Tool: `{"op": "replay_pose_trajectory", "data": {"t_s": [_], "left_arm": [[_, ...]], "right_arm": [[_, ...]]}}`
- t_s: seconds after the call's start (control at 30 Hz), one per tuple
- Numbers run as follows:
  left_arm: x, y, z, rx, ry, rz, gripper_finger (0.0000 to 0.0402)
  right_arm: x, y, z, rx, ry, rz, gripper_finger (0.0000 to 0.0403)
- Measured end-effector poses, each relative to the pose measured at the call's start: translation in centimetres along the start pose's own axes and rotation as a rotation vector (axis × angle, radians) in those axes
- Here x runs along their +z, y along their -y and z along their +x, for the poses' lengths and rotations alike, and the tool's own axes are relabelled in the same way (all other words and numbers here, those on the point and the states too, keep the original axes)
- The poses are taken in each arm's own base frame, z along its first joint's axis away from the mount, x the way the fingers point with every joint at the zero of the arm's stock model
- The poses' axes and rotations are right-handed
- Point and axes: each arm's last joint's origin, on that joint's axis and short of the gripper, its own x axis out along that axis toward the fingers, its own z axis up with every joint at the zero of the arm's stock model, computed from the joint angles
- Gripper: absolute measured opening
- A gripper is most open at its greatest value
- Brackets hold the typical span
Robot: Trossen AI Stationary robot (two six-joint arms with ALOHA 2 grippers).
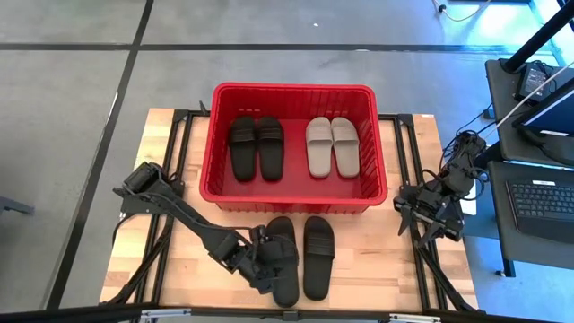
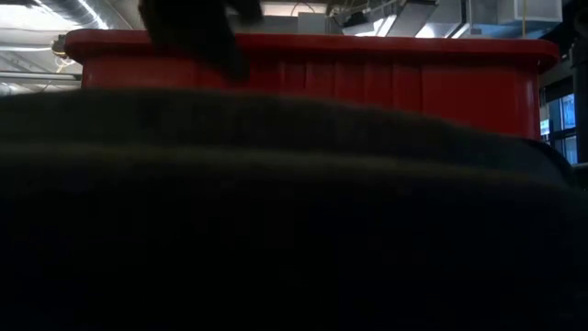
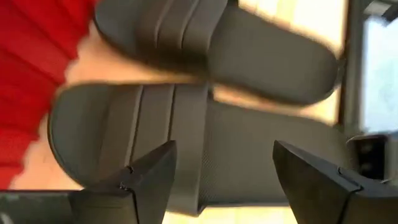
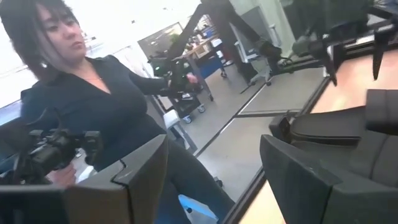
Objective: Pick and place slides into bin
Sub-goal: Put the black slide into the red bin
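Observation:
Two black slides lie side by side, soles down, on the wooden table in front of the red bin (image 1: pixel 291 94): the left one (image 1: pixel 285 265) and the right one (image 1: pixel 318 257). My left gripper (image 1: pixel 269 262) stands open well above the left slide (image 3: pixel 186 143), its fingers not touching it. The other slide (image 3: pixel 249 50) lies just to the right. Inside the bin, a black pair (image 1: pixel 256 146) and a beige pair (image 1: pixel 333 145) lie flat on the floor. My right gripper (image 1: pixel 429 220) waits open at the table's right side.
The bin's near wall (image 2: pixel 367 78) stands close behind the two slides. In the low view a slide's dark bulk fills the foreground. A person (image 4: pixel 93 106) stands beyond the table's front edge, and a desk with a laptop (image 1: pixel 543 197) stands beyond its right side.

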Motion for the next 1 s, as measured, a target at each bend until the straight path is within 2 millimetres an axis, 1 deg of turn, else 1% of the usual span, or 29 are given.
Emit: {"op": "replay_pose_trajectory", "data": {"t_s": [0.17, 0.3, 0.53, 0.63, 0.83, 1.0], "left_arm": [[-0.6, -0.2, 2.3, -0.001, -0.084, 0.003, 0.026], [-1.0, -0.2, 3.2, 0.009, -0.104, -0.004, 0.026], [-1.1, -0.2, 3.2, 0.021, -0.104, -0.048, 0.026], [-1.0, -0.1, 3.2, -0.002, -0.115, -0.073, 0.026], [-0.2, 0.5, 3.3, -0.067, -0.045, -0.161, 0.026], [0.6, 0.1, 3.7, -0.106, -0.052, -0.161, 0.026]], "right_arm": [[-0.2, 0.3, 0.0, -0.066, -0.003, 0.001, 0.0255], [-0.3, 0.4, 0.0, -0.077, -0.004, 0.001, 0.0255], [-0.3, 0.4, 0.0, -0.077, -0.004, 0.0, 0.0255], [-0.3, 0.4, 0.0, -0.077, -0.004, -0.003, 0.0255], [-0.3, 0.4, 0.0, -0.079, -0.005, -0.049, 0.0255], [-0.3, 0.4, 0.0, -0.079, -0.005, -0.047, 0.0255]]}}
